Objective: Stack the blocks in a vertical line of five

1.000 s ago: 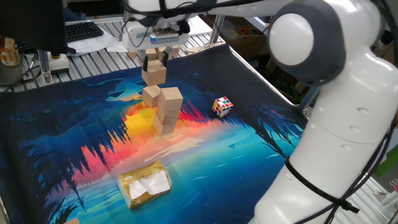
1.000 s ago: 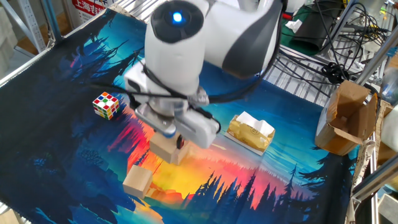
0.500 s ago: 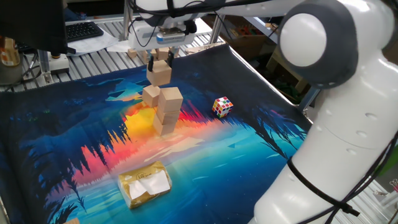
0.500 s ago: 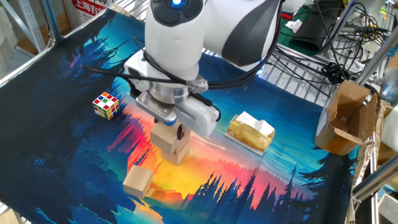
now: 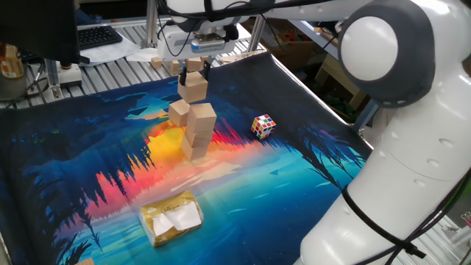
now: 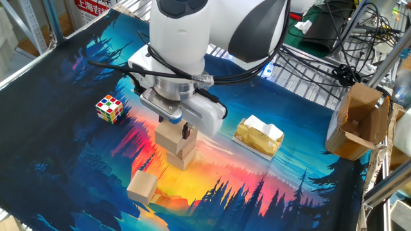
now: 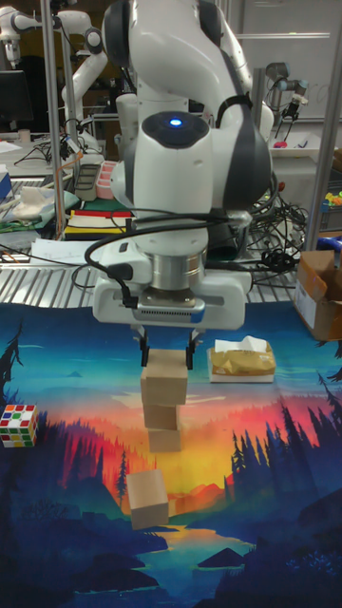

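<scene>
Now the gripper [image 5: 194,65], jaws clamped on a block [image 5: 193,87], has risen and shifted toward the stack [image 5: 198,130], hanging just above it. One loose block [image 7: 148,498] waits at the stack's six o'clock; placement looks next.

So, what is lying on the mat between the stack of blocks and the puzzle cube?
Nothing: in one fixed view only bare mat lies between the stack and the puzzle cube.
</scene>
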`<state>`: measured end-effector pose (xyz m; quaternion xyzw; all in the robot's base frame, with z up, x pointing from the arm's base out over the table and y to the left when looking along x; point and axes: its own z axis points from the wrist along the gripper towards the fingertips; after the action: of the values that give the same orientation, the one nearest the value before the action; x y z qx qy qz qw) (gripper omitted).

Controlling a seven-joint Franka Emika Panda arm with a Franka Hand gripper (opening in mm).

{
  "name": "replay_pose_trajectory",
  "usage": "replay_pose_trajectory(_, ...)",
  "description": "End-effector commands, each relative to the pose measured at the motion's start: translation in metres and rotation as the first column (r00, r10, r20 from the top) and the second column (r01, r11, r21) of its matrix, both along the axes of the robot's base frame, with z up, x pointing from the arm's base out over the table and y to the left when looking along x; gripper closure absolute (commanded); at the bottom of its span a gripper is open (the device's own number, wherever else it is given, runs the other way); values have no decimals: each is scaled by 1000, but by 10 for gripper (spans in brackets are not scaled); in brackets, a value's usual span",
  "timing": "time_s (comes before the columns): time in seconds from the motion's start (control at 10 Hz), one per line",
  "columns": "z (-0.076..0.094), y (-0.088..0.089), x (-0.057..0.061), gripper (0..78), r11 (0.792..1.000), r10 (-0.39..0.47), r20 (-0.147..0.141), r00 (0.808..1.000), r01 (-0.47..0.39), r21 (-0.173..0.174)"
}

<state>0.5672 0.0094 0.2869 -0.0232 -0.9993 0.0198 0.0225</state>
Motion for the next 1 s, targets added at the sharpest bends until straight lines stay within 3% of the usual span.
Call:
replay_pose_trajectory(0.1,6,-3,-6,764,1000,6,10,1000,-6,1)
replay_pose_trajectory(1.0,5,-4,-9,764,1000,-14,3,1000,14,8)
